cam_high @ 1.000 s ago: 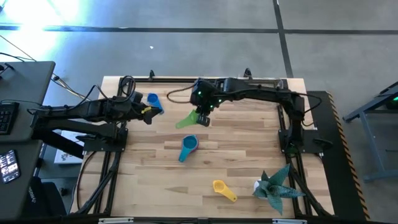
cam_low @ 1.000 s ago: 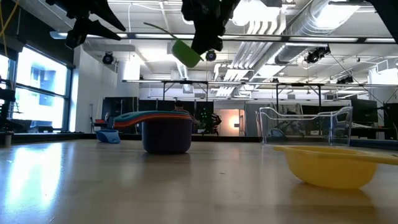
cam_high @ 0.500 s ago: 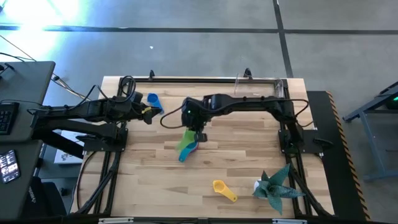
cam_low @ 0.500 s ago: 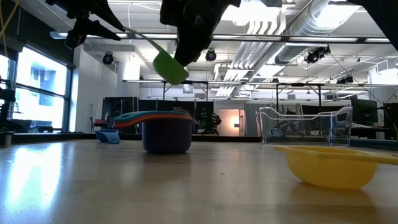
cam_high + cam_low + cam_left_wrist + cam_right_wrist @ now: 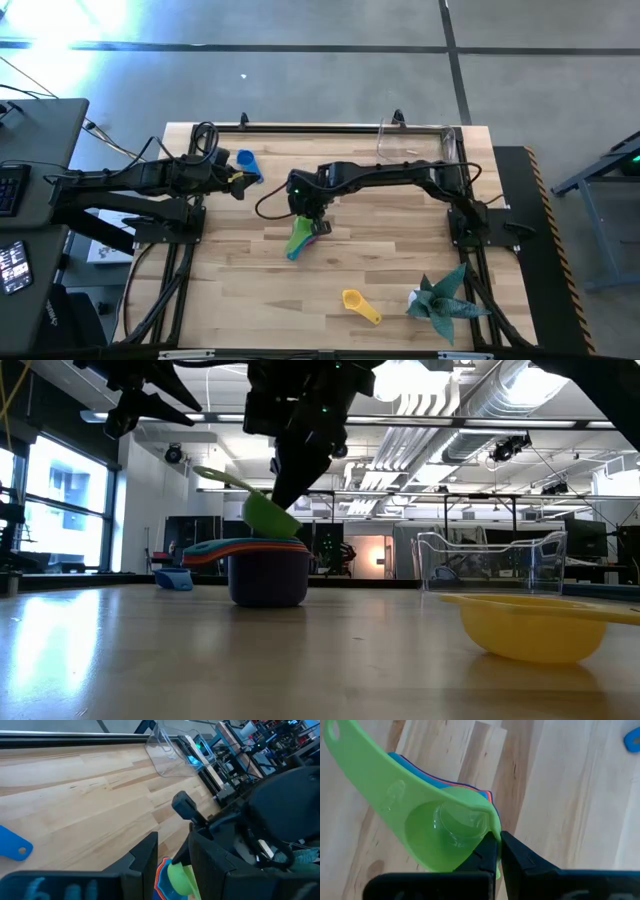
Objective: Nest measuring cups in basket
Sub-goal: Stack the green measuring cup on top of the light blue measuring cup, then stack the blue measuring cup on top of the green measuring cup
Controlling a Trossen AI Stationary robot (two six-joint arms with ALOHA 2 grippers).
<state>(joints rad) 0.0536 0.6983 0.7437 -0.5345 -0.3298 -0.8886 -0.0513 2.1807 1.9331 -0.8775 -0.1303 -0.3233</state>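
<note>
One yellow cup (image 5: 353,299), spiky plant (image 5: 441,297) nearby, prob. apart.

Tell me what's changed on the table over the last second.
The right tool, shut on the green cup, carried it toward the table's front and down to just above the stacked cups. The left tool, blue cup, yellow cup and basket stayed put.
</note>
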